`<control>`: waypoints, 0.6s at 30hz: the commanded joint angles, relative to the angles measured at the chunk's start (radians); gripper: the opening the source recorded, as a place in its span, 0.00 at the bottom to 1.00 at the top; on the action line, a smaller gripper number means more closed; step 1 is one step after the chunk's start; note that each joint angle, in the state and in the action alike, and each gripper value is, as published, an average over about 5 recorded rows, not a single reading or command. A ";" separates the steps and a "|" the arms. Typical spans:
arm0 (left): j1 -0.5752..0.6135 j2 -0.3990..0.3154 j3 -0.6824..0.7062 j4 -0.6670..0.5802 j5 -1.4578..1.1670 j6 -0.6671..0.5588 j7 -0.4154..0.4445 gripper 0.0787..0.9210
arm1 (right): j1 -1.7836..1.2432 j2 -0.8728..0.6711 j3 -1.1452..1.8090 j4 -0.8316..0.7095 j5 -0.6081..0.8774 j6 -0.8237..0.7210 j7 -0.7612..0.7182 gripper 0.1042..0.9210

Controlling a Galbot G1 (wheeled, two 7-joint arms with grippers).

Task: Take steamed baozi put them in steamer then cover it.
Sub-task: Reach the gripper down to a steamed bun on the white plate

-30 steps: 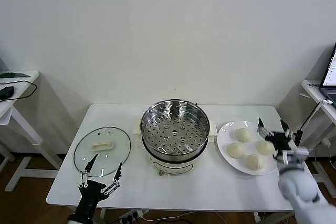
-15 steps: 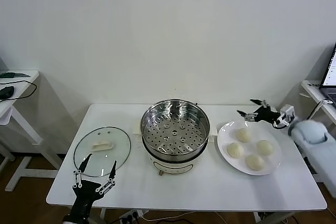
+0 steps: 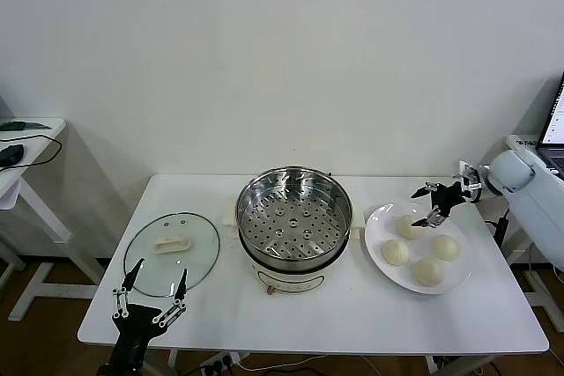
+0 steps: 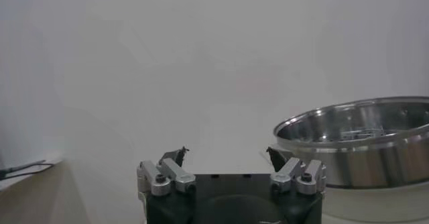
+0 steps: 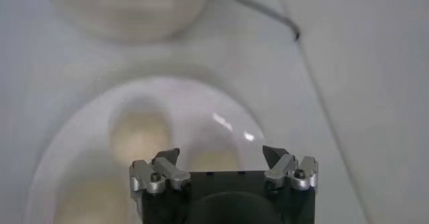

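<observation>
Several cream-white baozi [image 3: 408,226] lie on a white plate [image 3: 372,233] to the right of the steamer [image 3: 293,217], a shiny steel pot with a perforated floor and nothing in it. The glass cover [image 3: 171,253] lies flat on the table to the left of the pot. My right gripper [image 3: 429,202] hovers open over the plate's far side, just above the farthest baozi. In the right wrist view its jaws [image 5: 220,153] stand wide over the baozi [image 5: 139,135] and hold nothing. My left gripper [image 3: 150,292] is open at the table's front left edge, close to the cover.
The white table [image 3: 335,314] ends just right of the plate. A side desk with a laptop [image 3: 553,129] stands beyond it on the right. Another small desk [image 3: 26,143] with cables stands at the far left. In the left wrist view the steamer [image 4: 355,138] rises on one side.
My right arm has come down at the plate's far side; its gripper now points down at the farthest baozi. The left gripper drifted slightly left.
</observation>
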 commanded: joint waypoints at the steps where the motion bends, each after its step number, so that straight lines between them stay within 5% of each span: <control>1: 0.004 -0.002 -0.002 -0.003 0.000 -0.002 -0.002 0.88 | 0.085 0.088 -0.078 -0.133 -0.203 0.038 -0.057 0.88; 18: 0.005 -0.002 -0.001 0.013 0.001 -0.012 -0.007 0.88 | 0.044 0.206 -0.054 -0.251 -0.233 0.071 0.066 0.88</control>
